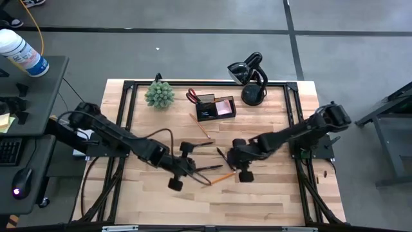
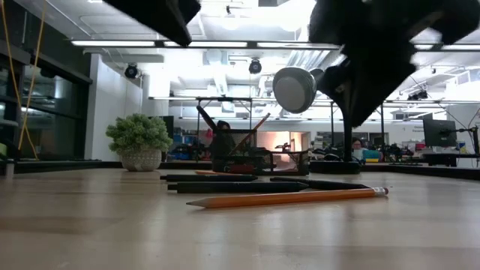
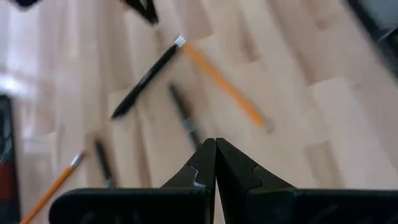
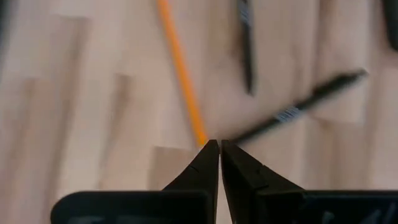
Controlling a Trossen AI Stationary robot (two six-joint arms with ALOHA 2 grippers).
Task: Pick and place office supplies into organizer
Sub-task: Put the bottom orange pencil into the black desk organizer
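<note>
The black organizer (image 1: 215,107) stands at the table's far middle, with red-handled scissors (image 1: 192,96) and a pink sticky-note pad (image 1: 224,107) in it. An orange pencil (image 1: 205,127) lies just in front of it. Nearer the front, an orange pencil (image 1: 219,177) (image 2: 289,197) and black pens (image 1: 207,169) (image 2: 232,186) lie flat on the wood. My left gripper (image 1: 192,165) (image 3: 215,144) hovers shut above them from the left. My right gripper (image 1: 230,158) (image 4: 213,144) hovers shut from the right, over the pencil's (image 4: 180,68) end.
A spiky green plant (image 1: 159,95) sits at the far left of the table. A black curved-neck stand device (image 1: 250,74) sits at the far right, beside the organizer. A black frame (image 1: 129,116) borders the wooden top. Bare wood lies along the near edge.
</note>
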